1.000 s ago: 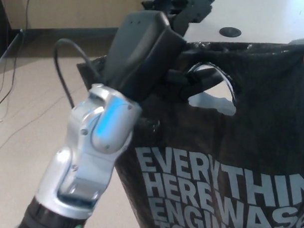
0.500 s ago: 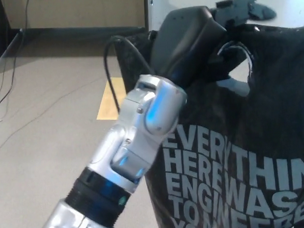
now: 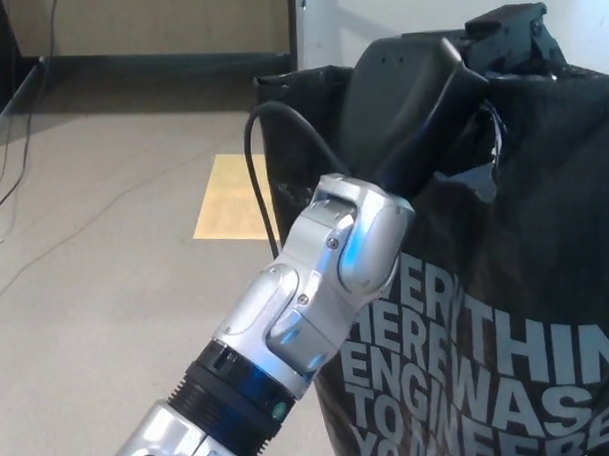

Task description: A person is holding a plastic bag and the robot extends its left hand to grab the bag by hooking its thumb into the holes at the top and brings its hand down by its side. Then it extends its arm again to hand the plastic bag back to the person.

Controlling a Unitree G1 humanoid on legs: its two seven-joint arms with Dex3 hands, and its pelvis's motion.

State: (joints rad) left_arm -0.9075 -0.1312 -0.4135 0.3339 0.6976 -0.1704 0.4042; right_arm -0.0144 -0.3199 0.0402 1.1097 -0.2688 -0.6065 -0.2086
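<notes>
beige floor [image 3: 105, 245] | left robot hand [image 3: 435, 93] hooked into black bag [image 3: 528, 310] top

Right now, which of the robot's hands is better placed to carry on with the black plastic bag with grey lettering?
Left. The left hand is already at the handle hole of the black plastic bag, apparently hooked in. The right hand is not in view.
</notes>
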